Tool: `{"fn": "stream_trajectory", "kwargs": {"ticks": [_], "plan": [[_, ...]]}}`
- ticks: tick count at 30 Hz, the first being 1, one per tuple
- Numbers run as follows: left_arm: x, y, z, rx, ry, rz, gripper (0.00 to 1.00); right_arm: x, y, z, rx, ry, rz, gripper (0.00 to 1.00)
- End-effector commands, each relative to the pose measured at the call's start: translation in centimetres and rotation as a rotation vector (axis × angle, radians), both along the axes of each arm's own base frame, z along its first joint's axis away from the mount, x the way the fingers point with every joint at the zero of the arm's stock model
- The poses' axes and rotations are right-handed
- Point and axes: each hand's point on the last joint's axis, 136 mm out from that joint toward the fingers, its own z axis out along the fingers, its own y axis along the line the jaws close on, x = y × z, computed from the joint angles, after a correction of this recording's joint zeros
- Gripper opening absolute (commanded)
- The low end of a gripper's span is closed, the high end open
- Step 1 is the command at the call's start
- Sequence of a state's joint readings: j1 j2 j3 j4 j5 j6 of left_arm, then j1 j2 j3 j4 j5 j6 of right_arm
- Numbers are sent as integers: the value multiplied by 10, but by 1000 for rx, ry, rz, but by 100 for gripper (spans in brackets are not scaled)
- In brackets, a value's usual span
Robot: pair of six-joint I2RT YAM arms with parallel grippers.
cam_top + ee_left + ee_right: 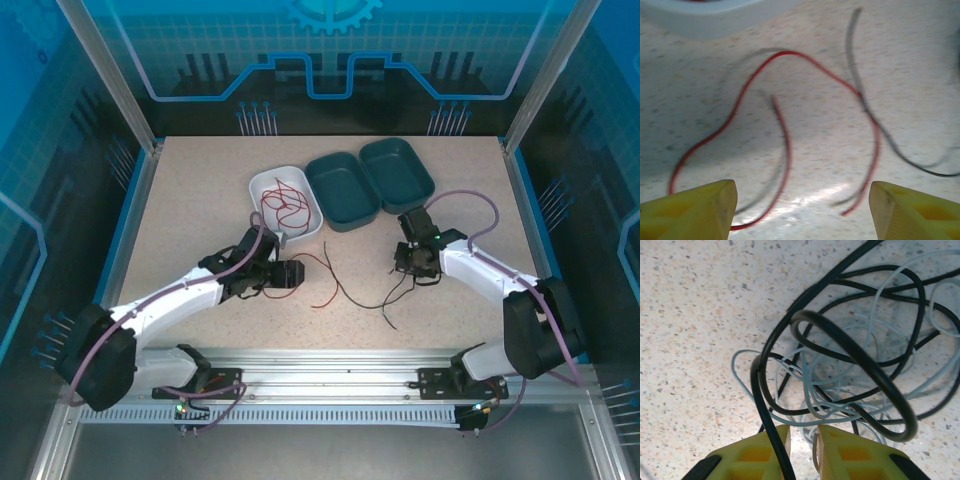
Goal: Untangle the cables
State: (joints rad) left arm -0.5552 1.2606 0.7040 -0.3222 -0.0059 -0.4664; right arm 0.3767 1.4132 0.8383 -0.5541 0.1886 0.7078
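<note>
Black cable [860, 365] and whitish cable [734, 366] lie tangled at the worktop's [200, 200] 3 o'clock. The right pincer [802, 440] has a black strand across its left finger. At the tangle's 9 o'clock, a red cable [785, 52] loops on the worktop ahead of the left pincer [802, 200], whose fingers [700, 210] are spread. A second red cable [283, 203] sits in the white tray [262, 185] at 11 o'clock.

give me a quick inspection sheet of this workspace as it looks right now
surface: speckled table, no spills seen
job's things: black cable and whitish-grey cable tangled in a heap; red cable loose on the table, crossing a black one; more red in the white tray
clutter: two teal trays, both empty
grippers: left gripper open above the red cable; right gripper closed to a narrow gap, with the black cable across its left finger
cables: purple arm cables along both arms
surroundings: metal frame, blue panels
</note>
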Motion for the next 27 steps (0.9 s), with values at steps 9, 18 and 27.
{"fn": "stream_trajectory", "kwargs": {"ticks": [9, 18, 27], "plan": [[38, 12, -38, 140, 43, -58, 63, -6, -24, 11, -20, -12, -39, 22], [61, 16, -57, 238, 62, -27, 57, -8, -26, 14, -16, -28, -42, 23], [55, 6, -64, 234, 74, -55, 19, -8, -26, 18, -3, -48, -50, 26]]}}
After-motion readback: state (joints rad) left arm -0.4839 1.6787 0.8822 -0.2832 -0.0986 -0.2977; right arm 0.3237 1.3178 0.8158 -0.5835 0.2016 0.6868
